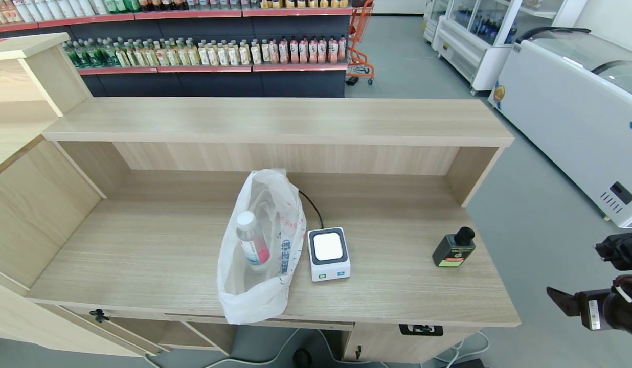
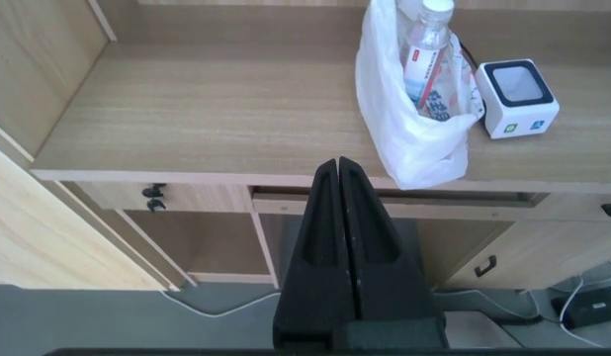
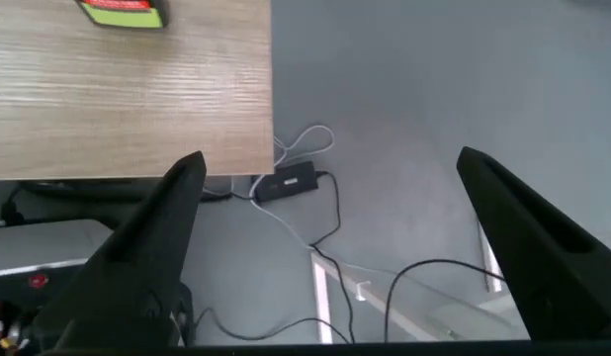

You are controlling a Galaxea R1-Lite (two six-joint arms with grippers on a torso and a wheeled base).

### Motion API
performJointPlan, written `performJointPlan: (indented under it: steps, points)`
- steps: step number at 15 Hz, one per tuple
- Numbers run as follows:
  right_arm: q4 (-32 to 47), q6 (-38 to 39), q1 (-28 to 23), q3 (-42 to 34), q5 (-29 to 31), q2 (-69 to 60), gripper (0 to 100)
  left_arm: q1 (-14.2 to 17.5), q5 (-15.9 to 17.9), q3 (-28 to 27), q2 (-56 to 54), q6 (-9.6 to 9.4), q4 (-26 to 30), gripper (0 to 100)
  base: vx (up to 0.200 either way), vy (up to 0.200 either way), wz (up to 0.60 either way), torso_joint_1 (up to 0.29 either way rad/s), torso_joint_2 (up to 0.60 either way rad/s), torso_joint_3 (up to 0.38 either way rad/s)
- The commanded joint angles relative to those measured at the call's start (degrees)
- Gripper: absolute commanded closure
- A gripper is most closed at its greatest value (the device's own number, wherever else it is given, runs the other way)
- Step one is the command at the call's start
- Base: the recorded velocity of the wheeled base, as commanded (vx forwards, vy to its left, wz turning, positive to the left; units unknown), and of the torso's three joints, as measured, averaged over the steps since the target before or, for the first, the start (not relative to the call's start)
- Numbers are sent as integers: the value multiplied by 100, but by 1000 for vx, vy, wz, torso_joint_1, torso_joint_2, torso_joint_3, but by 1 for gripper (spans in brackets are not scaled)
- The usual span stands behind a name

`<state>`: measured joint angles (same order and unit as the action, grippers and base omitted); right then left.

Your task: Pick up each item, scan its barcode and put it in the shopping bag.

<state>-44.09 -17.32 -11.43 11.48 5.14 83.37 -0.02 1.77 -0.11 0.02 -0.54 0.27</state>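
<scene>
A white plastic shopping bag (image 1: 260, 250) stands open on the wooden counter (image 1: 167, 255), with a clear bottle (image 1: 252, 238) with a white cap and red label inside it. Right beside the bag sits a white scanner (image 1: 328, 253) with a lit square top. A small dark green bottle (image 1: 453, 249) with a black cap stands near the counter's right end. My right gripper (image 3: 330, 168) hangs open off the counter's right edge, above the floor, empty. My left gripper (image 2: 338, 168) is shut and empty, held above the level of the counter's front edge, in front of the bag (image 2: 414, 109).
A raised wooden shelf (image 1: 275, 120) runs along the counter's back. A black cable (image 1: 312, 205) leads from the scanner to the back. Cables and a power adapter (image 3: 289, 184) lie on the floor beyond the counter's right end. A freezer (image 1: 577, 112) stands further right.
</scene>
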Motion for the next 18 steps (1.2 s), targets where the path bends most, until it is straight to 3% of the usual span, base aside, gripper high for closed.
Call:
performJointPlan:
  steps: [1, 5, 18]
  points:
    - [-29, -342, -78, 451, 136, 935, 0, 2, -1, 2, 6, 1, 0, 100, 0, 0, 0, 0, 0, 0]
    - [-961, -817, 142, 1102, 83, 2139, 0, 2, -1, -7, -2, 1, 0, 100, 0, 0, 0, 0, 0, 0]
    - [-1040, -852, 968, 2358, -260, 3511, 0, 2, -1, 2, 6, 1, 0, 100, 0, 0, 0, 0, 0, 0]
